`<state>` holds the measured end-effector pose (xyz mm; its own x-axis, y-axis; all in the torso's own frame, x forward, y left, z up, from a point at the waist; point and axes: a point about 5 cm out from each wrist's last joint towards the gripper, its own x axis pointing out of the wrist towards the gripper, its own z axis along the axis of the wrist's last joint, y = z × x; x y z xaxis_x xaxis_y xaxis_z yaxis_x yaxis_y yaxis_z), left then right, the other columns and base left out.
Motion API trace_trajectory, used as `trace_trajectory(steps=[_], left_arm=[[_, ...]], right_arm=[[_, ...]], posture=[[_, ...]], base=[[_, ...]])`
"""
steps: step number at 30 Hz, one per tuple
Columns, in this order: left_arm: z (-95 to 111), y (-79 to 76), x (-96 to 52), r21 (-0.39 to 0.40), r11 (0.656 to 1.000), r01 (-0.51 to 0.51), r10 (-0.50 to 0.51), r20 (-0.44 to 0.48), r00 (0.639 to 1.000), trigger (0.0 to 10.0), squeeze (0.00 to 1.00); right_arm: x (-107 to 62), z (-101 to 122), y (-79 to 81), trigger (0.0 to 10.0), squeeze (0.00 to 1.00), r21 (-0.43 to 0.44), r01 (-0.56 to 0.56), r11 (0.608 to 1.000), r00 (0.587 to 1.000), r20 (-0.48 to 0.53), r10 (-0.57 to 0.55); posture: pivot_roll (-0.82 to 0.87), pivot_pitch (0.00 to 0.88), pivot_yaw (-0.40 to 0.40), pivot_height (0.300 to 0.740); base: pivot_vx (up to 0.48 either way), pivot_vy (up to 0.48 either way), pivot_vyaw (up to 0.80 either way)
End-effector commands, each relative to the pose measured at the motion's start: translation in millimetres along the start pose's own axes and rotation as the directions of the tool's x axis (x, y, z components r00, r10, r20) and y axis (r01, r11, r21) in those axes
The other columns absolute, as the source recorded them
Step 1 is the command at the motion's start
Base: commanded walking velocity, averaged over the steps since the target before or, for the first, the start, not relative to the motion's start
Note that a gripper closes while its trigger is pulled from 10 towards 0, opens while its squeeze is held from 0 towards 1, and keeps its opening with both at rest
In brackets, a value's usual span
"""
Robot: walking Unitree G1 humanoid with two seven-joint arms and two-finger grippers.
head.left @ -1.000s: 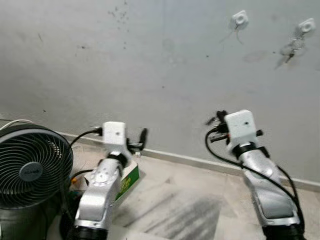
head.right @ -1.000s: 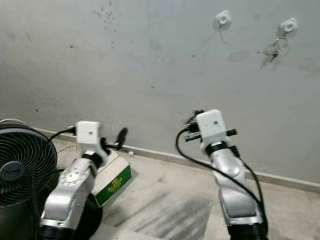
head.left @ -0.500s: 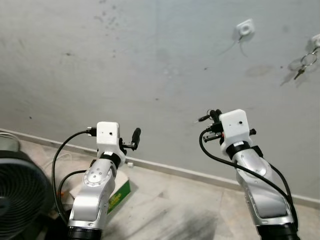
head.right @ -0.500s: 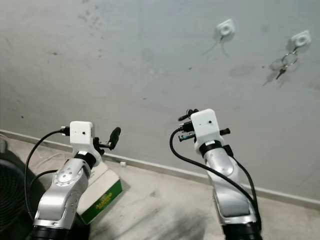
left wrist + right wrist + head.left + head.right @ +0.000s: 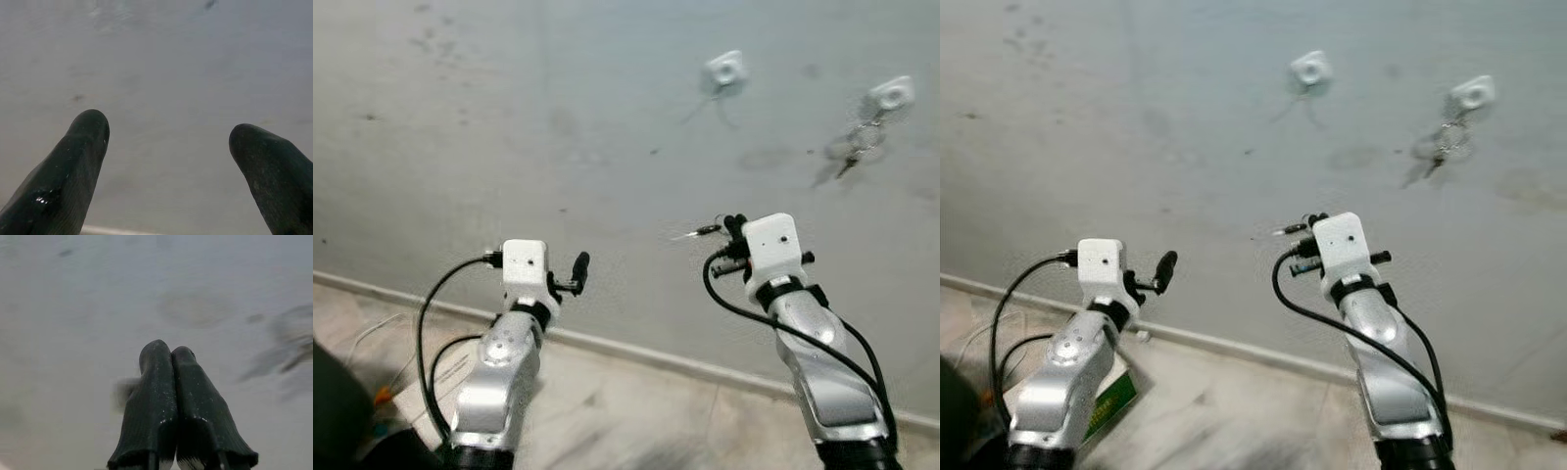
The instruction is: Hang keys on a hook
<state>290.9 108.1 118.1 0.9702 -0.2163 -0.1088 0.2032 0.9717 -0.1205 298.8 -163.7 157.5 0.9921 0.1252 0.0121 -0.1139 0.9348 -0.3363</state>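
Observation:
Two white hooks sit high on the grey wall: a bare one [image 5: 725, 69] and, to its right, one [image 5: 889, 95] with a bunch of keys [image 5: 857, 147] hanging from it. My right gripper [image 5: 729, 227] is raised toward the wall, well below the hooks. In the right wrist view its fingers [image 5: 161, 382] are pressed shut, and a thin silvery piece that looks like a key [image 5: 690, 234] sticks out sideways from them, blurred. My left gripper [image 5: 168, 147] is open with nothing between its fingers, held lower at the left and facing bare wall.
A white skirting board [image 5: 636, 351] runs along the foot of the wall above the pale floor. A green box [image 5: 1107, 416] and loose cables [image 5: 372, 343] lie on the floor at the left, beside a dark shape [image 5: 333, 411] in the corner.
The camera has swung, so the fan has slid out at the lower left and the hooks sit further left. Both arms keep the same raised pose.

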Motion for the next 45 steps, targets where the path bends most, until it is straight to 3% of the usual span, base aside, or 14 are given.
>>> trace_trajectory(steps=[1,14,21,25,28,34,45], left_arm=[[0.9,10.1,-2.3,0.010,0.999,-0.038,0.038,-0.001,0.999,10.0,0.00],[0.8,16.6,-6.1,0.011,0.998,-0.059,0.059,0.011,0.998,10.0,0.00],[4.8,18.1,-5.5,0.023,0.998,-0.064,0.063,0.031,0.998,10.0,0.00],[11.4,15.0,-7.6,0.073,0.997,-0.038,0.032,0.081,0.996,10.0,0.00],[12.4,15.4,-8.4,0.066,0.997,-0.034,0.029,0.087,0.996,10.0,0.00],[15.0,19.8,-9.4,0.046,0.998,-0.050,0.045,0.099,0.994,10.0,0.00],[14.9,21.8,-14.3,0.027,0.999,-0.033,0.031,0.087,0.996,10.0,0.00]], right_arm=[[0.9,7.4,4.6,10.0,0.00,0.004,-0.016,1.000,0.999,0.029,0.016],[0.0,9.4,10.0,10.0,0.00,0.017,-0.053,0.998,0.998,0.044,0.052],[1.0,15.8,21.2,10.0,0.00,0.046,-0.117,0.992,0.991,0.077,0.113],[4.2,30.7,38.2,10.0,0.00,0.045,-0.240,0.970,0.962,0.144,0.232],[6.7,35.3,41.6,10.0,0.00,0.036,-0.264,0.964,0.953,0.163,0.255],[9.5,36.6,42.3,10.0,0.00,0.040,-0.272,0.961,0.950,0.170,0.262],[-6.8,22.9,34.4,10.0,0.00,0.048,-0.239,0.970,0.965,0.128,0.231]], posture=[[-0.07,0.054,0.002,0.740],[-0.07,0.055,0.000,0.740],[-0.06,0.057,0.003,0.740],[-0.06,0.060,0.008,0.740],[-0.06,0.061,0.007,0.740],[-0.06,0.061,0.007,0.740],[-0.04,0.062,0.012,0.740]], base=[[0.266,-0.334,0.00],[0.039,-0.050,0.00],[0.000,0.000,0.00],[0.000,0.000,0.00],[0.000,0.000,0.00],[0.000,0.000,0.00],[0.000,0.128,0.00]])
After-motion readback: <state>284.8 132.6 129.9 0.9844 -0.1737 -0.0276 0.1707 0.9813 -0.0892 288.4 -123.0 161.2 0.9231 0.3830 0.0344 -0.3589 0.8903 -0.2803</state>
